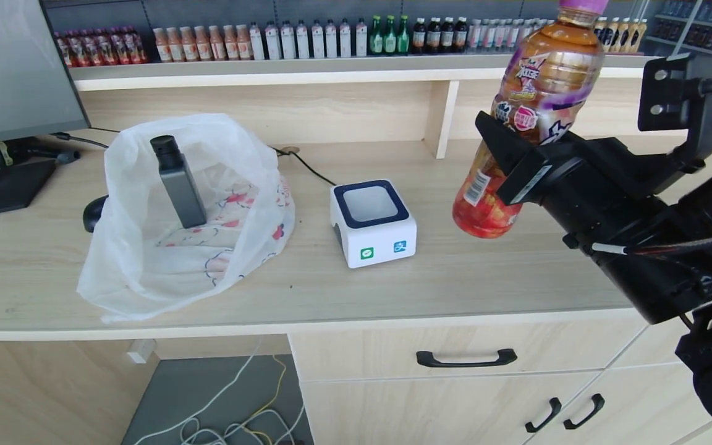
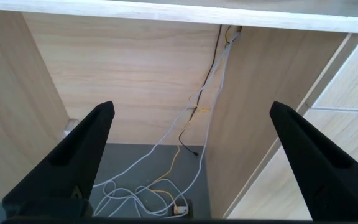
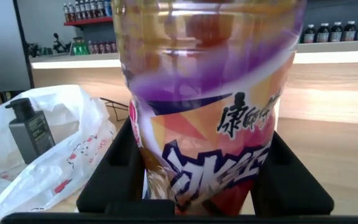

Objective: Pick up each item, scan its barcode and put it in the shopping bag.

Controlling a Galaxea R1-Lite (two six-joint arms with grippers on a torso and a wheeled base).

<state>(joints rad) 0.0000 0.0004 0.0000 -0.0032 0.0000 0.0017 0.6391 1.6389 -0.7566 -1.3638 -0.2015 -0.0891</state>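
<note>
My right gripper (image 1: 526, 157) is shut on a bottle of amber drink (image 1: 526, 117) with a purple cap, held tilted above the counter to the right of the scanner. Its barcode faces my head camera. The white scanner box (image 1: 373, 222) with a dark blue rim sits mid-counter. Left of it the white shopping bag (image 1: 177, 216) stands open with a grey pump bottle (image 1: 178, 182) upright inside. The bottle (image 3: 210, 106) sits close up between the fingers in the right wrist view, with the bag (image 3: 48, 155) behind. My left gripper (image 2: 191, 162) hangs open below the counter, over loose cables.
A monitor (image 1: 10, 80) on its stand occupies the far left, with a black mouse (image 1: 93, 213) beside the bag. A wooden divider (image 1: 442, 117) rises behind the scanner. A shelf of drinks bottles (image 1: 331, 37) runs along the back. Drawers (image 1: 467, 357) sit under the counter.
</note>
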